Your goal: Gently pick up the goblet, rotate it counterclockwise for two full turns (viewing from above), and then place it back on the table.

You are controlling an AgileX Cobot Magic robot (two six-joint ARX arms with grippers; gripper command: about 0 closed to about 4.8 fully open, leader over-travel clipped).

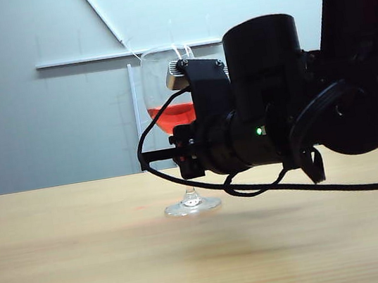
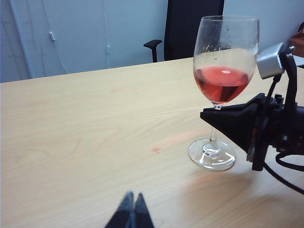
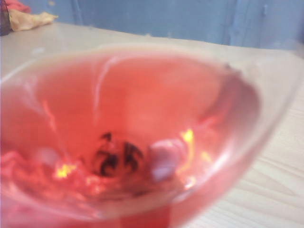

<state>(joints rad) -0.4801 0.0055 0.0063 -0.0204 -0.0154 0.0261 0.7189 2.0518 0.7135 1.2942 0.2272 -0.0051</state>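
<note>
1. The wide, light beige wood-grain worktop [image 1: 87, 270] spans the whole room-side view, smooth under the glass.
2. A black office chair [image 2: 190, 28] stands behind the far edge of the worktop, seen from the left arm's camera.
3. The right arm, bulky and black, reaches in from the 3 o'clock side in the exterior view, with a black cable looping beneath it.
4. The tall clear goblet [image 1: 173, 108] with a tulip-shaped bowl, thin stem and round flat foot holds red liquid in the lower part of the bowl. It stands upright near the middle of the worktop; its foot looks to rest on the surface, though I cannot be sure it is not a hair above.
5. The right gripper [image 2: 216, 114] has its black fingers nearly together, pinched on the goblet's stem just beneath the bowl. Its own camera is filled by the red bowl [image 3: 128, 137], blurred.
6. The left gripper [image 2: 131, 213] sits at 7 to 8 o'clock of the goblet in its own view, well apart, tips pressed together, holding nothing.
</note>
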